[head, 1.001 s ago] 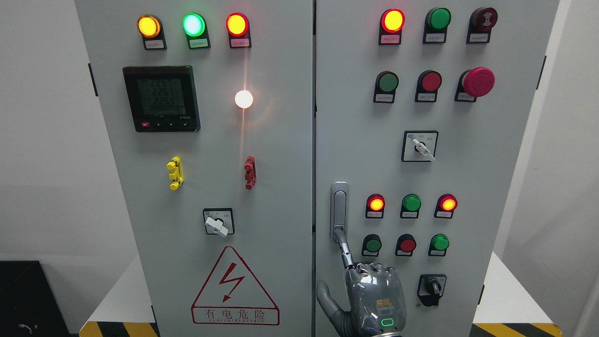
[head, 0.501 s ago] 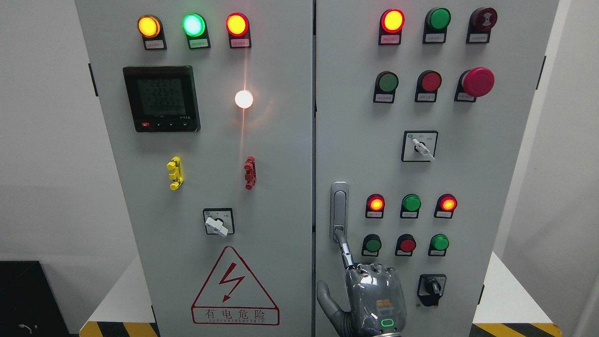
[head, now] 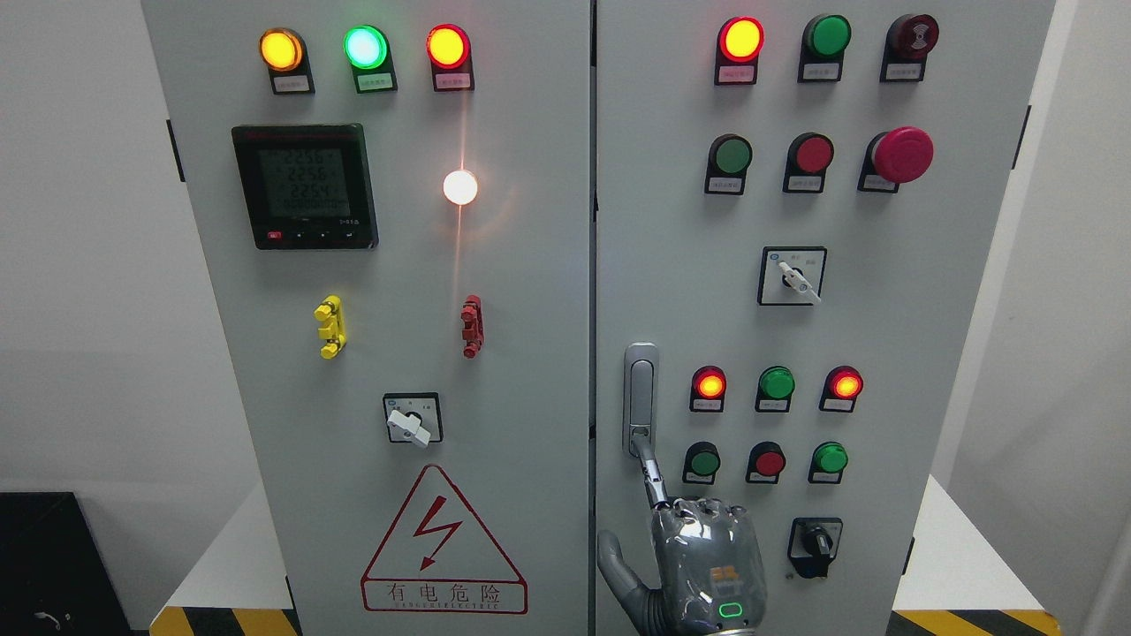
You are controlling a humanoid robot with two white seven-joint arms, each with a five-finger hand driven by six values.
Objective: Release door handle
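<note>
We see our right robot hand [head: 702,565] at the bottom edge, its back toward us, in front of the right door [head: 884,336] of the cabinet. The handle [head: 641,389] stands upright near that door's left edge, left of the small lamps [head: 777,383]. Our index finger [head: 652,477] reaches up with its tip touching the handle's lower end. The other fingers are curled in, the thumb [head: 614,561] sticks out to the left, and the hand grips nothing.
</note>
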